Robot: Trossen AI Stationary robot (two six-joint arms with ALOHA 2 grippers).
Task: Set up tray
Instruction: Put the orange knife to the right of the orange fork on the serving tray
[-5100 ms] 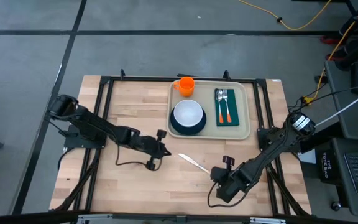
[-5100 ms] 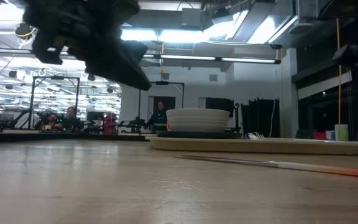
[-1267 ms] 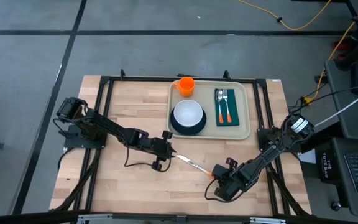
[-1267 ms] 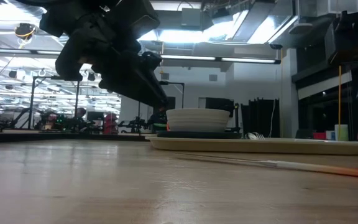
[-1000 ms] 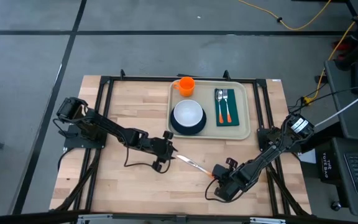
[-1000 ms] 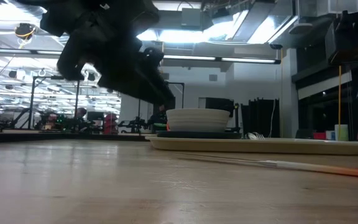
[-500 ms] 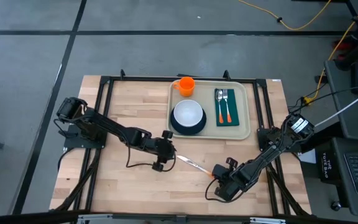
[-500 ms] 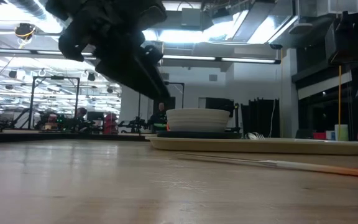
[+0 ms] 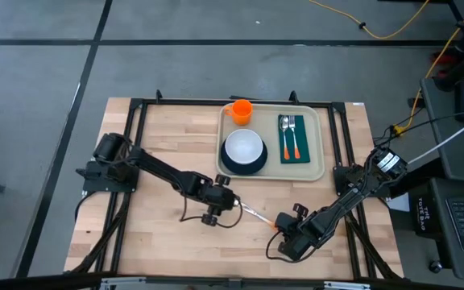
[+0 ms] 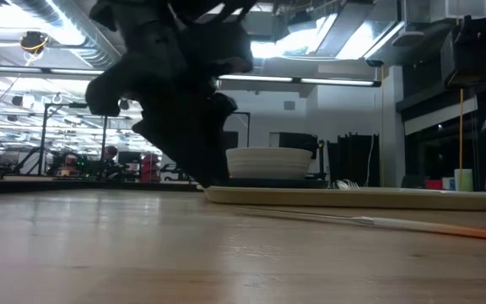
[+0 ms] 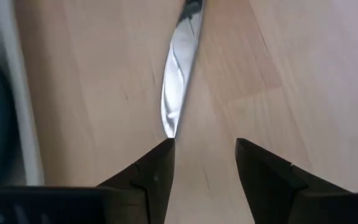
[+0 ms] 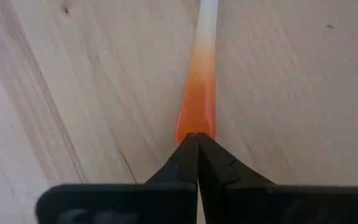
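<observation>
Knife [image 9: 254,213] position is the reference: it lies flat on the table [image 9: 151,234], just outside the tray [image 9: 316,171] on its open-table side, and is the one utensil not yet loaded. Since half a second ago the left gripper [image 11: 202,163] has advanced from beside the blade tip to directly over it, fingers spread apart, holding nothing; one finger [image 11: 156,169] meets the tip. The right gripper [image 12: 197,157] is unchanged at the knife's orange handle end, fingers fully together, tips touching the handle and gripping nothing. The tray already carries cup [image 9: 241,110], bowl [image 9: 243,147] on plate [image 9: 230,167], and fork [image 9: 292,134] and spoon [image 9: 283,134] on napkin [image 9: 293,157]. Judgement: a blade pickup is being prepared.
</observation>
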